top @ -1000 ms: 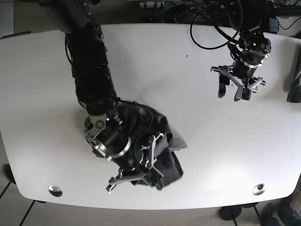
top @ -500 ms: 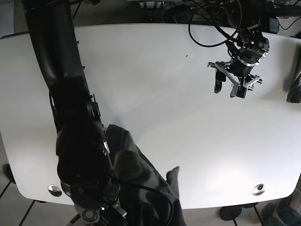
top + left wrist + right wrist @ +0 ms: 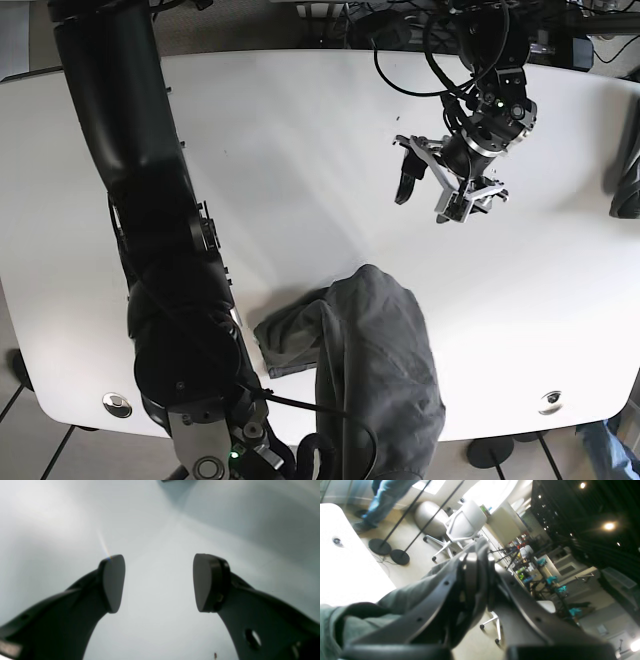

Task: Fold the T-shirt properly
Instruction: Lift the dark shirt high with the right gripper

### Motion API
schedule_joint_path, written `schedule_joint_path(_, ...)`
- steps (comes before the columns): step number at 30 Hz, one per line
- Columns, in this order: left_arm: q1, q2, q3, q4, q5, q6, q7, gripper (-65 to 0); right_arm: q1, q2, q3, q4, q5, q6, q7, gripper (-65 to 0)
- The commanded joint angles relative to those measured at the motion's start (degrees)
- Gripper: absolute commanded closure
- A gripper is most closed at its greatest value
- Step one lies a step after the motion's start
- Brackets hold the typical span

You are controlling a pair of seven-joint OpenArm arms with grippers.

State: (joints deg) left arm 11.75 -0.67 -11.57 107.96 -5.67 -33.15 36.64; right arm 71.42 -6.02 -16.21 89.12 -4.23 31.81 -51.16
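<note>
The dark grey T-shirt [image 3: 375, 380] hangs bunched and lifted over the table's front, one part trailing on the tabletop [image 3: 285, 335]. My right gripper [image 3: 476, 572] is shut on a fold of the shirt [image 3: 402, 592], raised high and pointing out at the room. In the base view it is out of frame, below the bottom edge [image 3: 318, 458]. My left gripper [image 3: 425, 200] is open and empty above the bare white table, behind and to the right of the shirt. The left wrist view shows its fingers [image 3: 112, 582] wide apart with nothing between them [image 3: 158, 582].
The white table [image 3: 300, 150] has round cable ports at the front corners [image 3: 117, 404] [image 3: 549, 402]. Cables hang behind the left arm [image 3: 440, 60]. The right arm's black body [image 3: 150, 230] stands tall over the table's left half. Chairs and stands are beyond the table [image 3: 467, 525].
The right arm has lifted the shirt off the table and carried it up and rightward. The left gripper has moved left toward the table's middle, staying open.
</note>
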Motion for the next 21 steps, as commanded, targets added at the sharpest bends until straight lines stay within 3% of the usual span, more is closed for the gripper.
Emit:
schedule_joint_path(1,-1.4,-0.3,-0.3,0.8,-0.8,2.4,-1.5,-40.4,2.7,-0.3,2.8,0.4,-0.2,-0.65,1.7,-2.1)
schedule_joint_path(4,-3.4,0.1,-0.5,-2.6,-0.9,7.0,-2.3,-40.4,3.4,-0.4,6.1,0.3,-0.2,-0.65,1.7,-2.1)
schedule_joint_path(9,-3.2,-0.2,2.8,-10.8,-0.8,8.5,-20.5,-40.6,3.4,-0.4,7.5,0.3,-0.1,-0.82,1.7,-2.1)
schedule_joint_path(13,-6.1,-0.2,5.3,-20.2,-0.8,8.5,-31.3,-40.3,3.4,-0.4,10.3,0.3,-0.1,-0.82,1.7,-2.1)
schedule_joint_path(17,-10.8,-0.3,6.8,-28.5,-0.8,8.5,-35.8,-40.3,3.4,-0.4,13.0,0.3,-0.1,-0.65,1.6,-2.1)
schedule_joint_path(21,-17.8,-0.2,10.5,-35.9,-0.8,8.5,-36.2,-40.3,3.4,-0.4,14.0,0.6,-0.1,-0.65,1.6,-2.1)
